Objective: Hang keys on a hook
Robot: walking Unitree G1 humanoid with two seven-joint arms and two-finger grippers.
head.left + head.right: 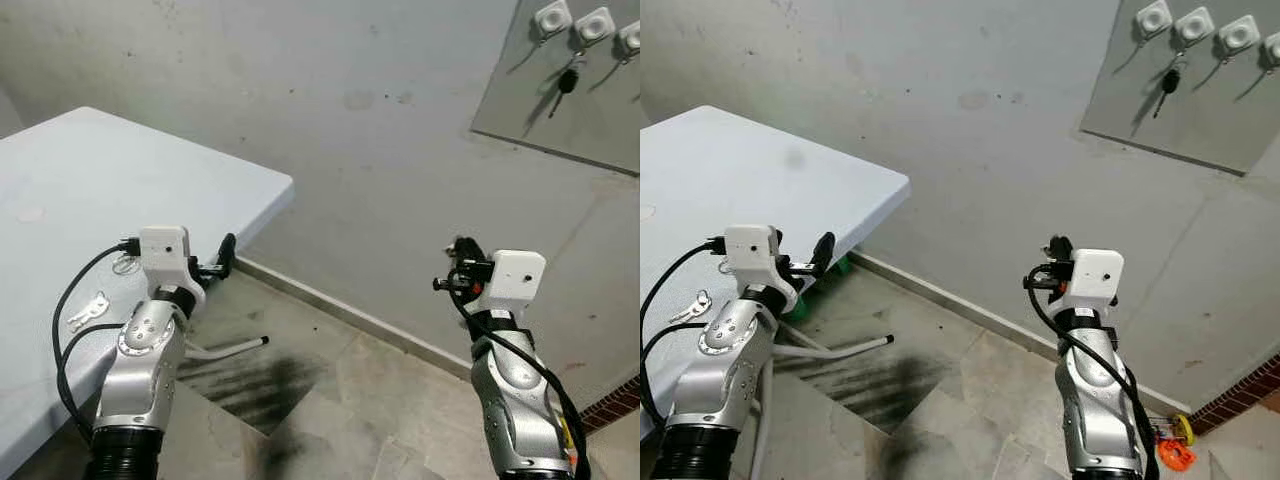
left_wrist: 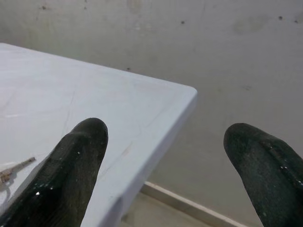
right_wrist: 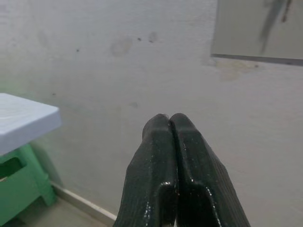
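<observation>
Lying flat on the white table (image 1: 60, 180) at the left edge of the frame, silver keys (image 1: 87, 311) on a ring, just left of the left arm's wrist and behind the fingers. Left gripper (image 2: 165, 156) raised over the table's near corner, fingers (image 2: 71, 170) spread wide apart, nothing between them. Right gripper (image 3: 170, 124) lifted at lower right, well apart from the keys, fingers pressed together and empty, pointing toward the grey wall (image 1: 380, 140). Mounted on a grey board (image 1: 1200, 100) in the upper right corner, a row of white hooks (image 1: 1193, 25), with a black-headed key (image 1: 1167, 84) dangling from one. Tucked under the table, a green stool (image 3: 19, 189).
</observation>
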